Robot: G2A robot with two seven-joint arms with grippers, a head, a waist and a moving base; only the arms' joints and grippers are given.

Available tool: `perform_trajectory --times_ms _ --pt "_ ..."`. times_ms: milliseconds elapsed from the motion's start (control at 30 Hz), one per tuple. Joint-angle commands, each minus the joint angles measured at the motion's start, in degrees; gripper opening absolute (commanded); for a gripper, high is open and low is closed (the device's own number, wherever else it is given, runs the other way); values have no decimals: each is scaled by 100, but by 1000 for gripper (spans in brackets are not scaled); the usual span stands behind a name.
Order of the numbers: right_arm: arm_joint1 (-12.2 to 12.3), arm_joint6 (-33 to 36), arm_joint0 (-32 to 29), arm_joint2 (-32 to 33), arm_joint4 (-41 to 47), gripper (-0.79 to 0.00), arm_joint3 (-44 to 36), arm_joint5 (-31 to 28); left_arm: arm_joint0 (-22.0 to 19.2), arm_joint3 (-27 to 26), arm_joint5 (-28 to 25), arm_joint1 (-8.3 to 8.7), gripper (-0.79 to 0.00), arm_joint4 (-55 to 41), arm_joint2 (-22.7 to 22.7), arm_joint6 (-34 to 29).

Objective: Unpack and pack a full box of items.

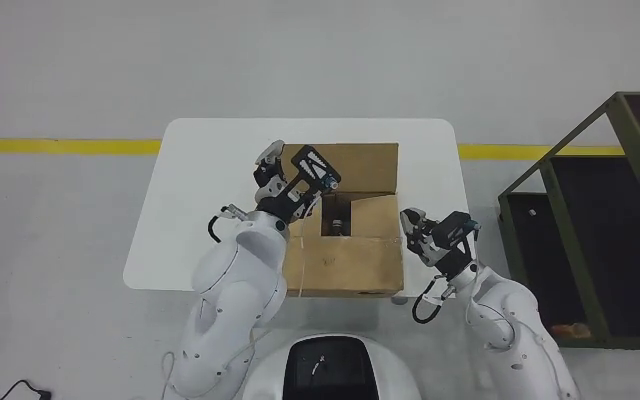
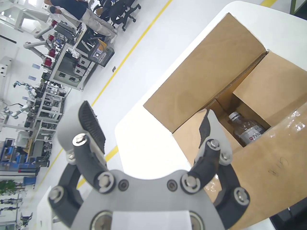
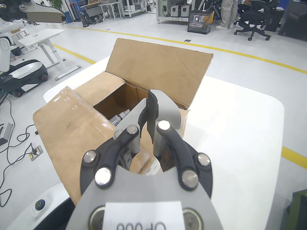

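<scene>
An open cardboard box (image 1: 345,262) stands in the middle of the white table (image 1: 200,200), its far flap (image 3: 158,72) raised and its near flap, with clear tape on it, spread flat. Inside lies a clear bottle (image 2: 247,130) with a white label, also seen as a dark shape, the bottle (image 1: 340,222). My left gripper (image 2: 148,120) is open above the box's left edge (image 1: 295,165), one finger (image 2: 208,128) close to the side flap. My right gripper (image 3: 150,100) is shut with nothing visibly between its fingers, at the box's right edge (image 1: 412,222).
The table's left half (image 1: 200,200) and right strip (image 3: 239,125) are bare. A dark green rack (image 1: 580,230) stands on the floor to the right of the table. A yellow line (image 1: 70,146) crosses the floor behind it.
</scene>
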Motion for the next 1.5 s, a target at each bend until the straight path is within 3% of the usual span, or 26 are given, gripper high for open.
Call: perform_trajectory --times_ms 0,1467 --pt "0 0 0 0 0 -785 0 0 0 0 0 0 0 0 0 0" --pt "121 435 -291 238 222 -785 -470 -124 206 -48 164 36 0 113 -93 287"
